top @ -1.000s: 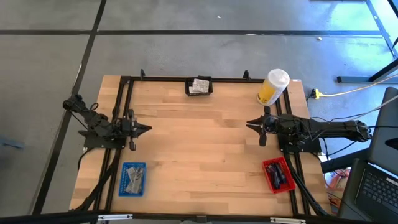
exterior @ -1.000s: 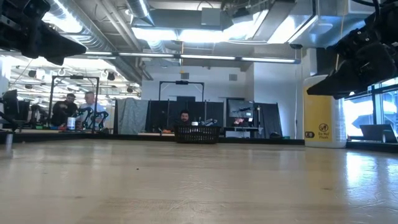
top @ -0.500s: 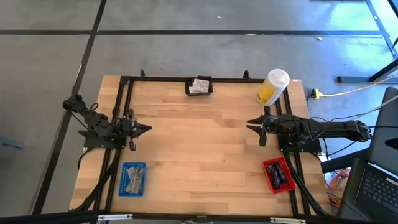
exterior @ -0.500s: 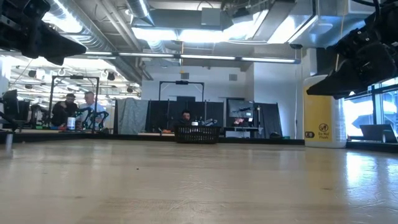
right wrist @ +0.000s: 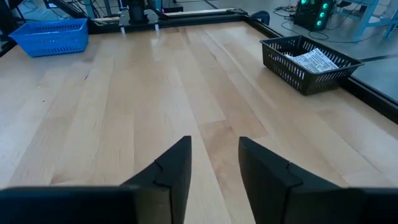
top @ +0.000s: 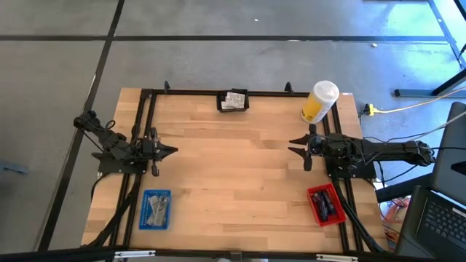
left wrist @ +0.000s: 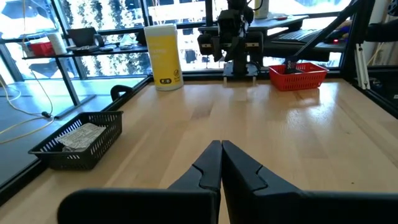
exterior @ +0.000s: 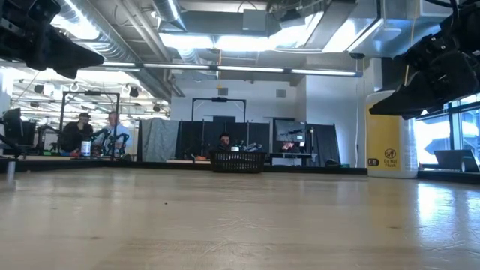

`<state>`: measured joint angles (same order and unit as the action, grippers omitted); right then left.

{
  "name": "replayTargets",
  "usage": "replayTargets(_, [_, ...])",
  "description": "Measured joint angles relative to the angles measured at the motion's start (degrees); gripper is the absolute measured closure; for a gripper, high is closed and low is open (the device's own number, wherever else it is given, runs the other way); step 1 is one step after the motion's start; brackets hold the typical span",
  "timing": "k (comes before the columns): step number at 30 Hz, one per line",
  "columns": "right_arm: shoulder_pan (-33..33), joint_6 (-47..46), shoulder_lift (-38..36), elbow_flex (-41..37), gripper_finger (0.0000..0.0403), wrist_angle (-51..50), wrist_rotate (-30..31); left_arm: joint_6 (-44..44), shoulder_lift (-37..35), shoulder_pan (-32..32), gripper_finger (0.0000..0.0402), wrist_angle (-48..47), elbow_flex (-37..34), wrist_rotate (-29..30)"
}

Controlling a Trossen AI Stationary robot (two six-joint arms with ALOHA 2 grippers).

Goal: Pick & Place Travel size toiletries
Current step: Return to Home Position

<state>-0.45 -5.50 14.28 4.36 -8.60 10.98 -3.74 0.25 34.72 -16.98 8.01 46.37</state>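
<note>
Silvery-white foil sachets (top: 234, 99) lie in a black mesh basket (top: 223, 107) at the middle of the table's far edge; the sachets (right wrist: 313, 59) and the basket (left wrist: 59, 152) also show in the wrist views. Grey sticks (top: 156, 210) lie in a blue tray (top: 145, 222) near left. Dark tubes (top: 325, 206) lie in a red tray (top: 314, 196) near right. My left gripper (top: 173, 151) hovers shut at the table's left side, its fingers together (left wrist: 221, 150). My right gripper (top: 291, 145) hovers open at the right side, with nothing between its fingers (right wrist: 214, 146).
A tall yellow container with a white cap (top: 319, 102) stands at the far right corner, just beyond my right arm. A black frame (top: 189, 92) runs along the far and side edges. The wide wooden middle of the table (top: 233, 167) is bare. People sit in the room behind (exterior: 94, 133).
My right gripper has opened wider while staying in place. Nothing else on the table has moved.
</note>
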Motion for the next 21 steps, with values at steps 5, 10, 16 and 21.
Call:
replayTargets(5, [0.0, 0.0, 0.0, 0.0, 0.0261, 0.0, 0.0, 0.0, 0.0, 0.0, 0.0400, 0.0, 0.0, 0.0])
replayTargets(10, [0.0, 0.0, 0.0, 0.0, 0.0254, 0.0, 0.0, 0.0, 0.0, 0.0, 0.0400, 0.0, 0.0, 0.0])
replayTargets(16, [0.0, 0.0, 0.0, 0.0, 0.0246, 0.0, 0.0, 0.0, 0.0, 0.0, 0.0400, 0.0, 0.0, 0.0])
replayTargets(21, [0.0, 0.0, 0.0, 0.0, 0.0240, 0.0, 0.0, 0.0, 0.0, 0.0, 0.0400, 0.0, 0.0, 0.0])
